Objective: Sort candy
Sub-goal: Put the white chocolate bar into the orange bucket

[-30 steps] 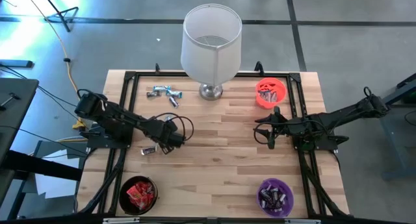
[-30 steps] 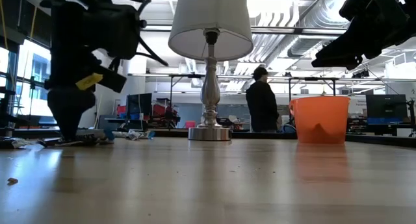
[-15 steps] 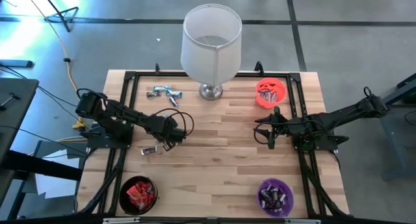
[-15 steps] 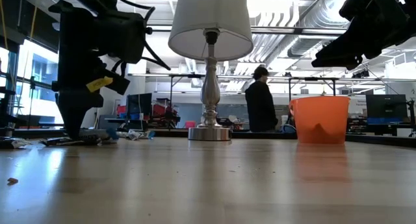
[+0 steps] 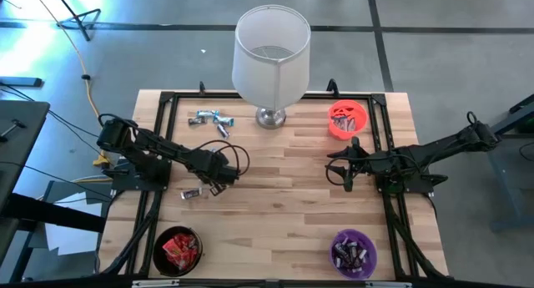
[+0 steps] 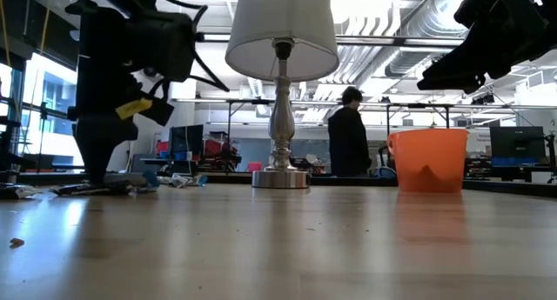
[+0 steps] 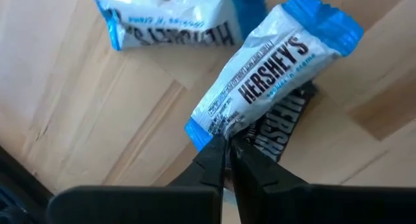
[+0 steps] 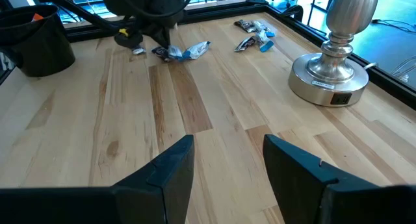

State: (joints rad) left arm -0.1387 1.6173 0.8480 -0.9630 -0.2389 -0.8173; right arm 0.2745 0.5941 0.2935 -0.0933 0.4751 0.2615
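The left gripper (image 7: 226,146) is pinching only the Hershey's cookies-and-creme bar (image 7: 270,71) by its wrapper edge, so it risks slipping; the right gripper (image 8: 224,160) is waiting open

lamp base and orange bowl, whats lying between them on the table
Nothing: bare wood separates the lamp base from the orange bowl, clearest in the high view.

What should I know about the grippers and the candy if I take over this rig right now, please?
Left gripper: shut on the end of a blue-white Hershey's bar, which lies over a dark bar; another blue-white bar lies beside them.
Right gripper: open, empty, waiting above bare table mid-right.
Done: candy already in the black bowl, purple bowl and orange bowl.
Left: this small pile, plus the loose cluster near the lamp and a lone bar by the left arm.
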